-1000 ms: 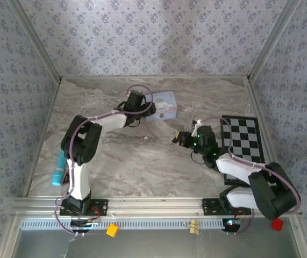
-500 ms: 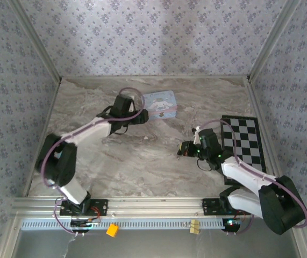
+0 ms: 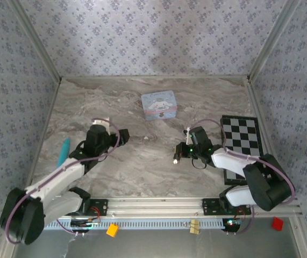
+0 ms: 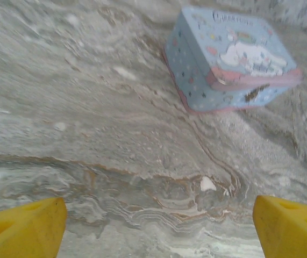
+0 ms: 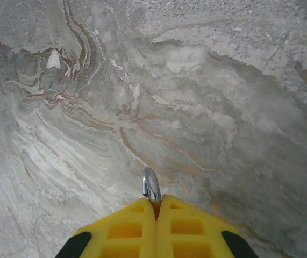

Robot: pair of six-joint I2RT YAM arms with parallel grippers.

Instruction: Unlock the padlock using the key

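While the table (image 4: 62,107) and blue tin (image 4: 223,64) lie ahead of my left gripper (image 4: 156,223), spread wide and empty, my right gripper (image 5: 156,207) is clenched on the padlock (image 5: 151,188), just its silvery loop poking past the fingertips. Risk: shallow pinch, so key torque could twist the lock or drop it.

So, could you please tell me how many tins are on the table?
1: the pale blue tin sits far-centre on the table; another could hardly be hidden.
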